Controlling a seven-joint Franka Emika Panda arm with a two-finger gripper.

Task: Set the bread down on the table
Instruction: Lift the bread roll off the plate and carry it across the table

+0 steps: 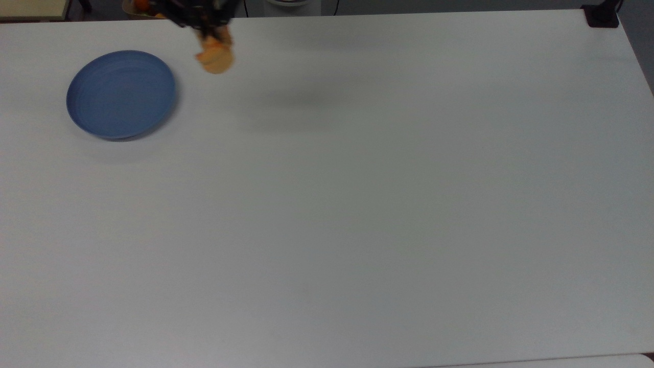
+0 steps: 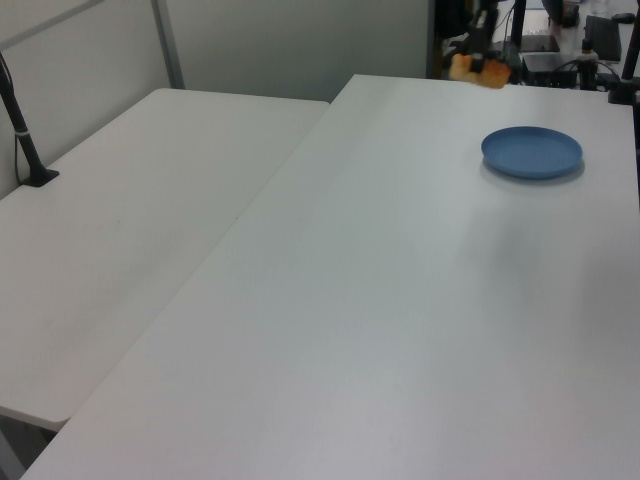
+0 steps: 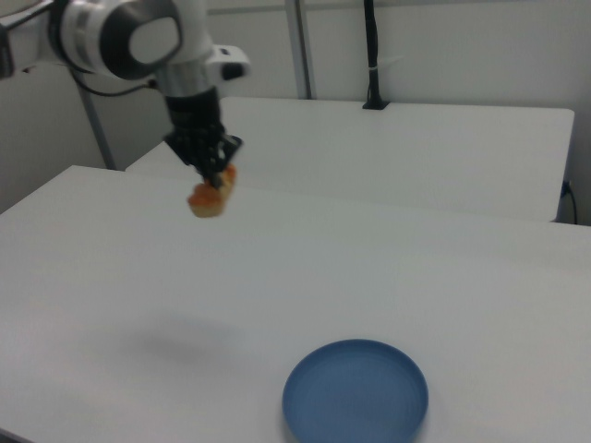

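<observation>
In the top view, at the left, the blue plate (image 1: 121, 94) sits bare on the white surface (image 1: 357, 204). To the plate's right in the top view, near the far edge, the pincer (image 1: 207, 31) is clenched on the bread (image 1: 215, 55), which hangs below the fingertips and clear of the plate's rim. Further to the right in the top view a soft shadow lies on the bare surface, apart from the bread, which suggests the bread is carried well above the top.

In the left view the bread (image 2: 478, 70) floats above the far edge of the surface (image 2: 380, 300), to the left view's left of the plate (image 2: 532, 152). In the right view the pincer (image 3: 214, 175) points straight down from the arm, holding the bread (image 3: 211, 198) at its middle, so the roll lies roughly level across the fingertips. The plate (image 3: 355, 392) lies low and to the right view's right, well apart from the bread, and the shadow falls on the surface (image 3: 462, 268) beneath and a little left.

The relation that matters: the bread is directly under the pincer, with open surface below it, but the arm is still moving fast, so the coming move is probably a carry further across the surface before the descent. Held roughly level, the roll will likely stay lying as it is when let go.
</observation>
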